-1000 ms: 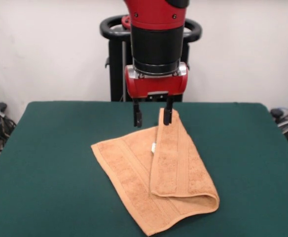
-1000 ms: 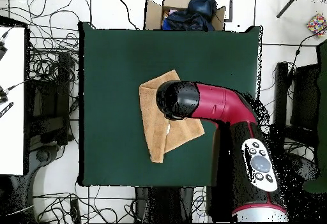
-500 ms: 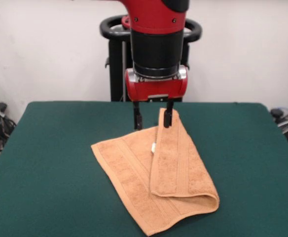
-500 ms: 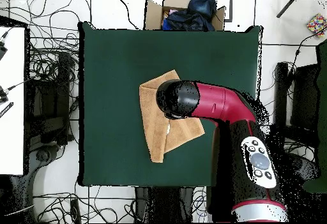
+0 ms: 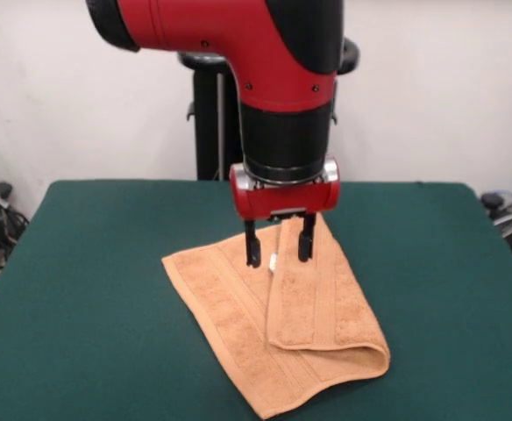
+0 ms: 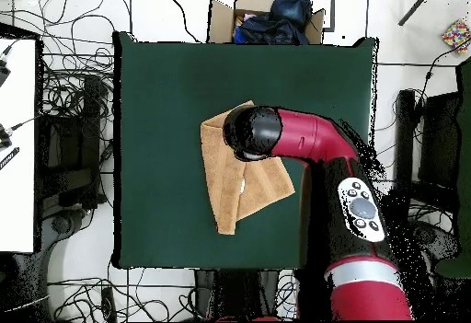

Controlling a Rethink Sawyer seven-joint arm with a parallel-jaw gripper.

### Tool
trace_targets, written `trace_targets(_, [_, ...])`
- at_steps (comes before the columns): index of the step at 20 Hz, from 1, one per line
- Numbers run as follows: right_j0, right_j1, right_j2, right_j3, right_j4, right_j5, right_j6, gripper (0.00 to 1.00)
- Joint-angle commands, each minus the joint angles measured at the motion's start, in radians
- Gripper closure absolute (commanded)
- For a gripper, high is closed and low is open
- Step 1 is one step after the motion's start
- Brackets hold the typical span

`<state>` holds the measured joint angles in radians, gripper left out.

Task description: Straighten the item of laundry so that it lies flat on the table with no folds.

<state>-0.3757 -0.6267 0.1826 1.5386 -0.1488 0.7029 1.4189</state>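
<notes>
**Q:** So where's the washcloth point(image 5: 273, 329) sitting, and is it flat?

**A:** It's lying near the middle of the green table point(image 5: 89, 289), slightly toward the near edge in the front view. Not flat: the right part is lying folded over onto the rest, making a long doubled flap with a rounded fold at its near right corner. A small white tag point(image 5: 273, 260) is peeking out right at the flap's left edge.

**Q:** And the gripper?

**A:** The gripper point(image 5: 280, 249) is hanging straight down over the nearer half of the washcloth, jaws spread apart and grasping nothing. The two dark fingers point(image 5: 253, 249) are standing either side of the flap's left edge — tips still well above the cloth. From overhead the arm point(image 6: 304, 144) is covering the washcloth's upper right part.
</notes>
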Motion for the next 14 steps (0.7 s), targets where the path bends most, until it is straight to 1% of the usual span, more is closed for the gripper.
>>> trace_targets(1, [0.033,0.064,0.049,-0.049,-0.055,0.003,0.027,0.0])
trace_targets(4, [0.03,0.064,0.046,-0.035,-0.06,-0.015,0.024,0.0])
trace_targets(14, [0.038,0.079,0.039,-0.055,-0.06,-0.011,0.026,0.0])
